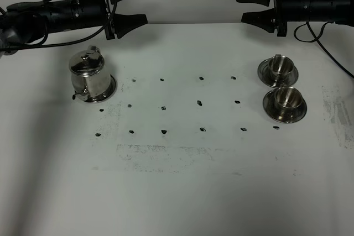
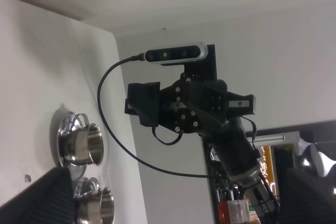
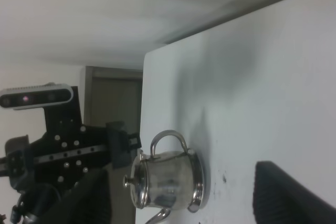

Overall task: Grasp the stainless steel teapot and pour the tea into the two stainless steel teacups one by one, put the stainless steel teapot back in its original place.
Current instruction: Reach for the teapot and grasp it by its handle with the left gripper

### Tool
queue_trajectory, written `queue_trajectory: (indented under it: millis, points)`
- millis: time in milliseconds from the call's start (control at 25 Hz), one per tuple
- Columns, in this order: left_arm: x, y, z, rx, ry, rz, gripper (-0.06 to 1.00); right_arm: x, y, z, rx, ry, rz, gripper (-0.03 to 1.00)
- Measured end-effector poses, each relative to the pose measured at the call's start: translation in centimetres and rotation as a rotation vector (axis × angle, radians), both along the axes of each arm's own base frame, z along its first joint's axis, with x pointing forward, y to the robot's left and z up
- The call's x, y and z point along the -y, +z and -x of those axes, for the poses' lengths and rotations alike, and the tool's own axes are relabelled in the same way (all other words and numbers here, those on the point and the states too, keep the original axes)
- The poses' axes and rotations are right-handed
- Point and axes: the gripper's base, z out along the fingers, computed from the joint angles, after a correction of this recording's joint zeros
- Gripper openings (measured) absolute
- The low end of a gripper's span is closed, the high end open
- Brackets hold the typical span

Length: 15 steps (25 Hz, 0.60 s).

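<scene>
The stainless steel teapot (image 1: 88, 74) stands upright at the left of the table on its original place, a round steel disc (image 1: 112, 88). In the right wrist view the teapot (image 3: 169, 179) shows with its loop handle. No tea is visible. The two stainless steel teacups (image 1: 280, 66) (image 1: 287, 97) sit on saucers at the right, one in front of the other. My left gripper (image 1: 136, 6) hovers open behind the teapot, holding nothing. My right gripper (image 1: 250, 7) hovers open behind the cups, also holding nothing. The left wrist view shows both cups (image 2: 85, 145) (image 2: 98, 206) far off at the left.
Rows of small black marks (image 1: 199, 103) dot the white table (image 1: 182, 186) between teapot and cups. A black cable (image 1: 332, 59) trails from the right arm over the table's right edge. The wall stands close behind both arms.
</scene>
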Motion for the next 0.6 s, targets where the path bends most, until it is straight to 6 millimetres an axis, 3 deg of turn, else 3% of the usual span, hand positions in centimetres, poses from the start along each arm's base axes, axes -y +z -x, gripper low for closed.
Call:
queue_trajectory:
  millis: [600]
  points:
    - [0.01,0.43,-0.11,0.048,-0.019,-0.053,0.76,0.03,0.51,-0.16,0.059,0.015,0.029,0.56]
